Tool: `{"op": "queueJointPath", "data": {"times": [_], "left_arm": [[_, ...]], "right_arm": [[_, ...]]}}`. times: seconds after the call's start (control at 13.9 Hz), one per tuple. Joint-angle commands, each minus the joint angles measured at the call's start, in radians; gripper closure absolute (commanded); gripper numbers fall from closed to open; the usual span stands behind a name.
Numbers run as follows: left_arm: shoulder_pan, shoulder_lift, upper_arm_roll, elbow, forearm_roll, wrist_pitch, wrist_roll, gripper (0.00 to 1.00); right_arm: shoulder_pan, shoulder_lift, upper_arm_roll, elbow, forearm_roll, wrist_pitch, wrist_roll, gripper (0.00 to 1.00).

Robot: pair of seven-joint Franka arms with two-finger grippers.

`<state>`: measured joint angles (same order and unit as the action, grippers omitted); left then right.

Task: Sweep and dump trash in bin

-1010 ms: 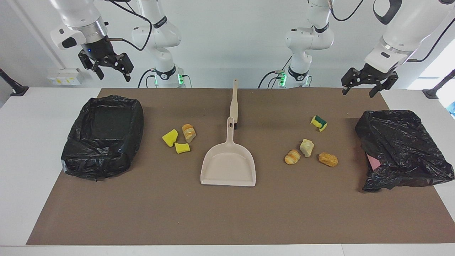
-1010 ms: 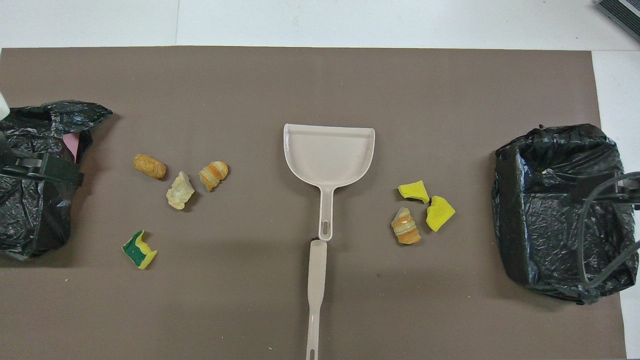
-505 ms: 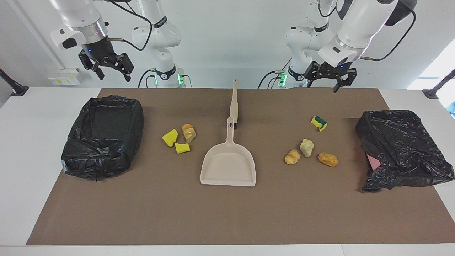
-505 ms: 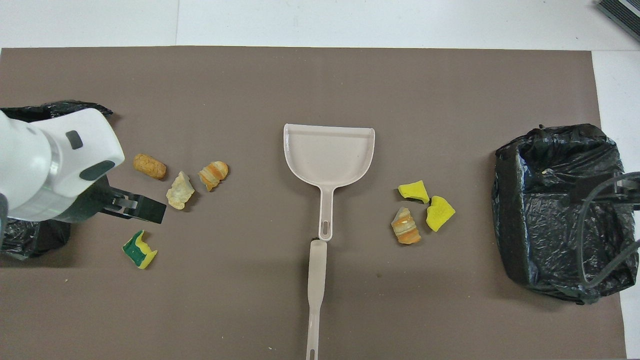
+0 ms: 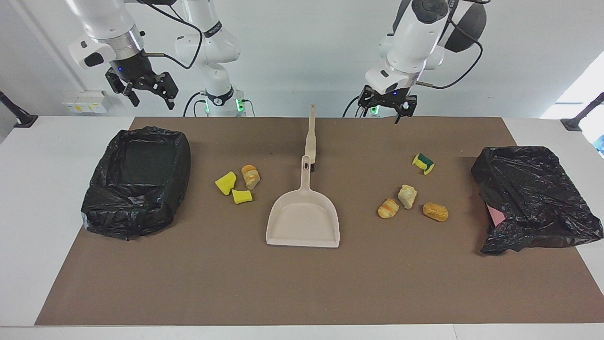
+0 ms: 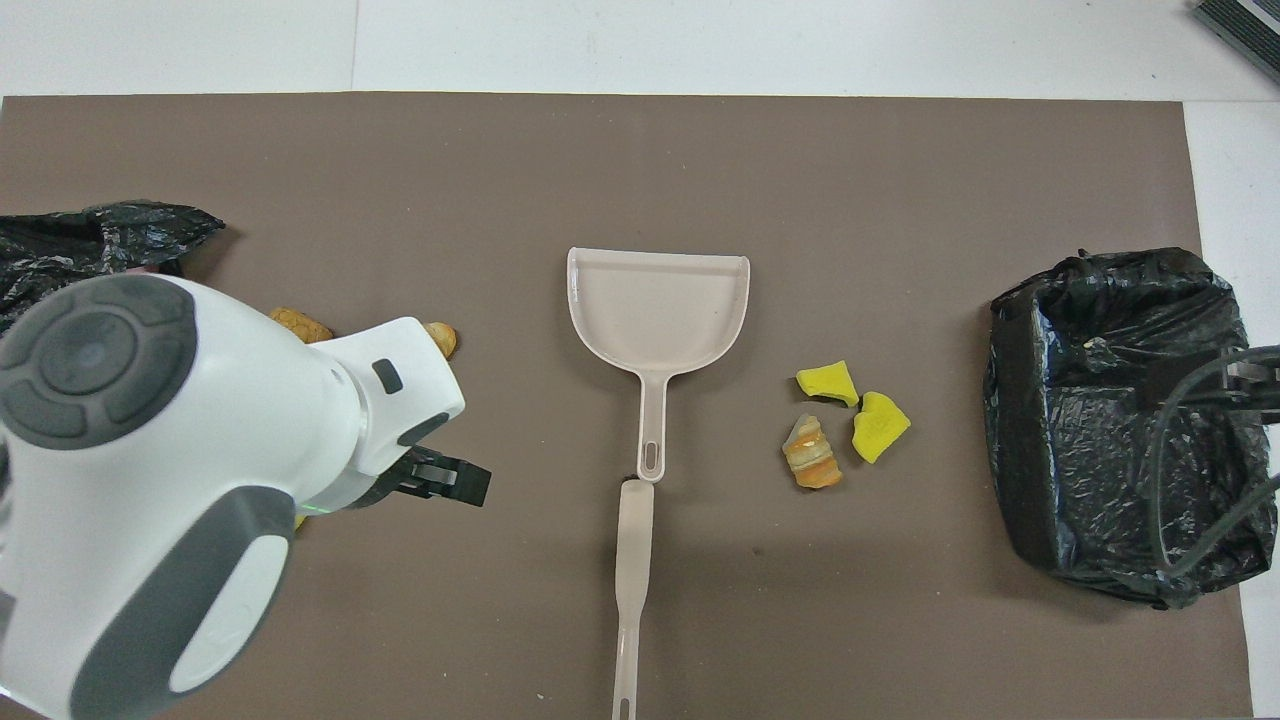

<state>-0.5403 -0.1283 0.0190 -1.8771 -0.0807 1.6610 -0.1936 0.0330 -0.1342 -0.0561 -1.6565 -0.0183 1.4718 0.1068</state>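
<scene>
Facing view shows you nothing swept: yellow sponge and tan bread trash (image 5: 245,184) lies loose on the worktop (both end effectors gape, empty).

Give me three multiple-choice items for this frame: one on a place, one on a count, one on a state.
1. Relative to the dustpan, the brush lies: A) nearer to the robots, B) inside it, C) farther from the robots.
2. Trash pieces on the mat: A) five, B) seven, C) nine.
3. The left gripper has its jaws: A) shut on the brush, B) open and empty, C) shut on a sponge.
Answers: 1 A, it continues the pan's handle toward the robots; 2 B, three toward the right arm's end, four toward the left arm's; 3 B, it hangs above the mat with nothing between the jaws.
</scene>
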Motion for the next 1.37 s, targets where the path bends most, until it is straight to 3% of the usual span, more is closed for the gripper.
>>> {"op": "queueJointPath", "data": {"times": [0.0, 0.36, 0.58, 1.3], "left_arm": [[-0.07, -0.045, 0.018, -0.106, -0.007, 0.074, -0.033, 0.0], [-0.203, -0.033, 0.019, -0.235, -0.008, 0.238, -0.157, 0.0], [-0.302, 0.024, 0.019, -0.295, -0.008, 0.334, -0.248, 0.0], [-0.503, 0.047, 0.018, -0.481, -0.021, 0.582, -0.366, 0.0]], "right_arm": [[-0.01, -0.035, 0.004, -0.045, 0.018, 0.019, -0.022, 0.0], [-0.01, -0.035, 0.004, -0.045, 0.018, 0.018, -0.024, 0.0], [-0.01, -0.035, 0.004, -0.045, 0.018, 0.018, -0.024, 0.0], [-0.013, -0.039, 0.004, -0.052, 0.018, 0.015, -0.036, 0.0]]}}
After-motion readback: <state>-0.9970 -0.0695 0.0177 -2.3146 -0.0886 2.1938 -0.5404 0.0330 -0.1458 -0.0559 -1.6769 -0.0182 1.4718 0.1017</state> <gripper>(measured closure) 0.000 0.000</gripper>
